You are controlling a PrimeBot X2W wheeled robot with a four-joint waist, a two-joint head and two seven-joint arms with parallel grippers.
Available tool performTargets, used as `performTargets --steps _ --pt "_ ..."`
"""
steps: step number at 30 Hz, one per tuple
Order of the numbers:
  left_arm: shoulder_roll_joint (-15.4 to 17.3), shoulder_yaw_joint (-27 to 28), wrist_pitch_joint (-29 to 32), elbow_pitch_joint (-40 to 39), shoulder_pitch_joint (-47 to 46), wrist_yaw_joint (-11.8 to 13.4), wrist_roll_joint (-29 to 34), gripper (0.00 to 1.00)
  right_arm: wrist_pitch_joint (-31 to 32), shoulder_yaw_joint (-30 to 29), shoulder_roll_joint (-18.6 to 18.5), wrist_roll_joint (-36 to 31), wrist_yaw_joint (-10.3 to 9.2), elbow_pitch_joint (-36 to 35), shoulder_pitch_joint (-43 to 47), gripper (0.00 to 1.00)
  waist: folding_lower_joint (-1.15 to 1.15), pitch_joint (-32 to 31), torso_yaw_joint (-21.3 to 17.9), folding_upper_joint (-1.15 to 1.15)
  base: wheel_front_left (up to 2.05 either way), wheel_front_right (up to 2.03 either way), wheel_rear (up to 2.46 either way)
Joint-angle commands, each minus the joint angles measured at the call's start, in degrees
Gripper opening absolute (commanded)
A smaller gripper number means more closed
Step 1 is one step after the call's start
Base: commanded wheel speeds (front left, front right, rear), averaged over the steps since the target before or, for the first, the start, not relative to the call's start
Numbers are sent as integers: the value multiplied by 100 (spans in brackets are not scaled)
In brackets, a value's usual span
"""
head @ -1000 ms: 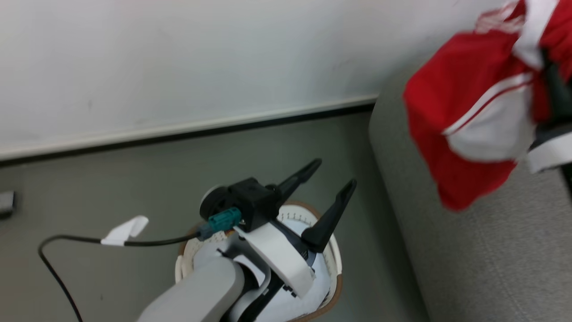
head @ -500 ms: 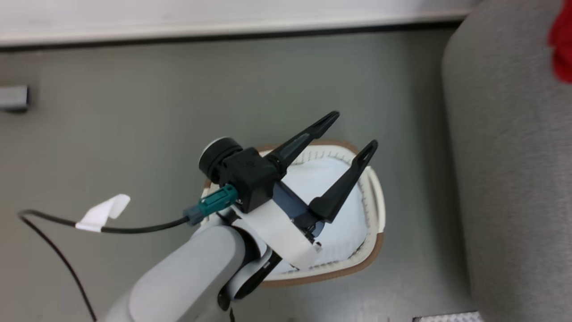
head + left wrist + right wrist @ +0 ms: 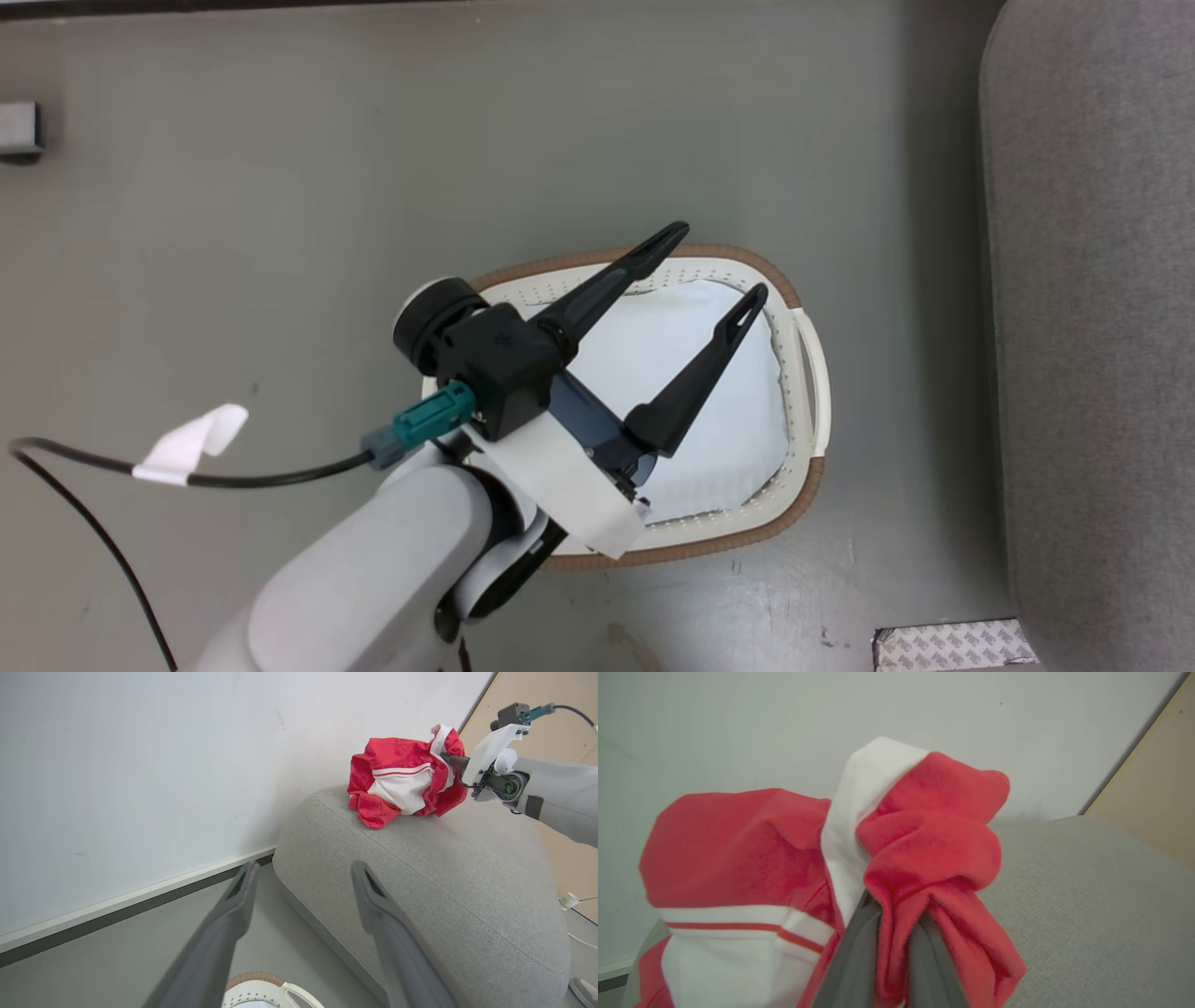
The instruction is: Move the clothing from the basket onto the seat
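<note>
While the right gripper [image 3: 889,938] pinches a fold of the clothing [image 3: 406,784] between its 2 dark fingers, clamped nearly together on red fabric, the bundle sits at the far end of the seat [image 3: 444,882], close to the pale wall [image 3: 140,765]. Its lower folds look to be touching the grey upholstery, but the white band and upper red folds are held up by the pinch, so the weight is likely shared between cushion and grip. Holding 1 gathered fold suits soft cloth: the rest can drape and settle under its own weight once lowered.

The left gripper [image 3: 719,261] hovers above the basket [image 3: 803,355] with its 2 fingers spread wide and nothing between them; it seems parked there to keep out of the right arm's way. The basket stands on the grey floor [image 3: 280,187] just beside the seat, which keeps the carry short. Inside it lies a plain pale sheet [image 3: 747,411], which is no part of the job.

By my reading the task is almost done: what remains is for the right fingers to let go and lift clear without snagging the fabric. A release made too high could let the bundle slide off the rounded edge.
</note>
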Motion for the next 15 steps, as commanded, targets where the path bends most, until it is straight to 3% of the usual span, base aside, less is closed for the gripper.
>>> performTargets --steps 1,4,5,6,7,15 --pt "42 10 -18 26 92 19 -42 100 -52 -293 122 -206 -14 110 143 0 -1 -56 -42 0 0 0 0" --pt "79 2 -18 50 178 60 -76 100 -86 -712 330 -586 -14 177 237 0 -1 -146 -96 0 0 0 0" --pt "86 -1 -20 63 200 67 -90 100 -116 -799 388 -700 -14 173 256 13 -1 -185 -115 0 0 0 0" --pt "90 -6 -24 76 227 81 -102 100 -156 -885 458 -814 -14 161 265 40 -1 -235 -138 0 0 0 0" --pt "89 -8 -34 84 253 79 -111 100 -171 -936 517 -930 -14 146 286 100 -1 -289 -159 0 0 0 0" --pt "26 16 -251 323 590 147 -282 100 -485 -887 898 -1272 -14 -83 902 100 -1 -981 -251 0 0 0 0"
